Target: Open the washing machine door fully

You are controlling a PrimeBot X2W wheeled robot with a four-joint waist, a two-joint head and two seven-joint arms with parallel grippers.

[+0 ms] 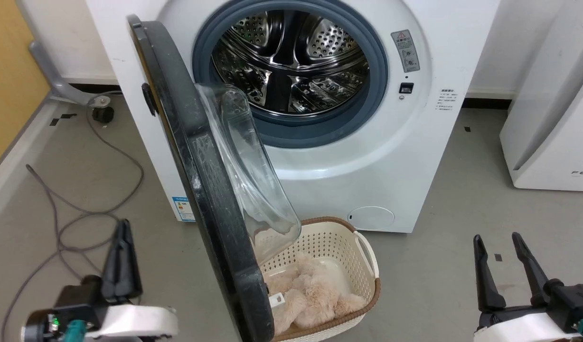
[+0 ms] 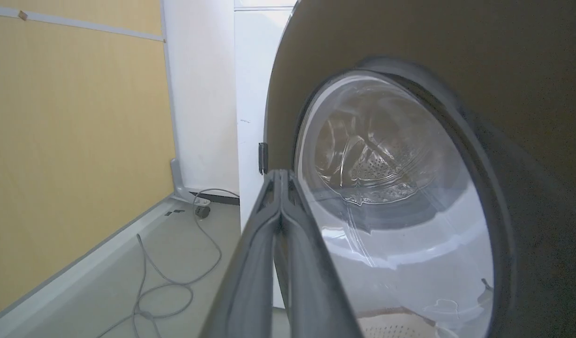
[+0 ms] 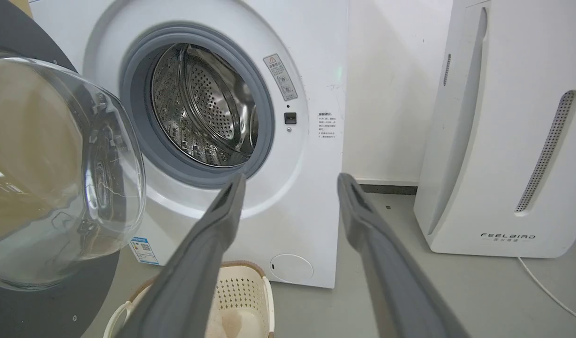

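When I checked the feeds, the large round glossy black washing machine door (image 1: 196,190) with its bulging clear glass bowl stood swung out from the white front-loading washing machine (image 1: 391,156), hinged on the washer's left side and nearly edge-on to the head camera. Bowl faced right, toward the opening. Grey rubber ring (image 1: 378,80) and perforated steel drum (image 1: 291,57) were fully exposed.

Door's lower edge hung in front of a cream perforated plastic laundry basket with a brown rim (image 1: 341,237), which sat on the floor just in front of the washer with a beige fluffy item (image 1: 310,294) inside.

Left hand (image 1: 124,225) was closed on nothing, fingers pressed together, low over the grey floor to the left of the door's black outer face and apart from it. Right hand (image 1: 496,238) was open, fingers spread, empty, well to the right of the basket.

Loose grey cable (image 1: 59,223) lay on the floor left of the washer. White slanted appliance with grey lettering (image 1: 548,118) stood to the washer's right.
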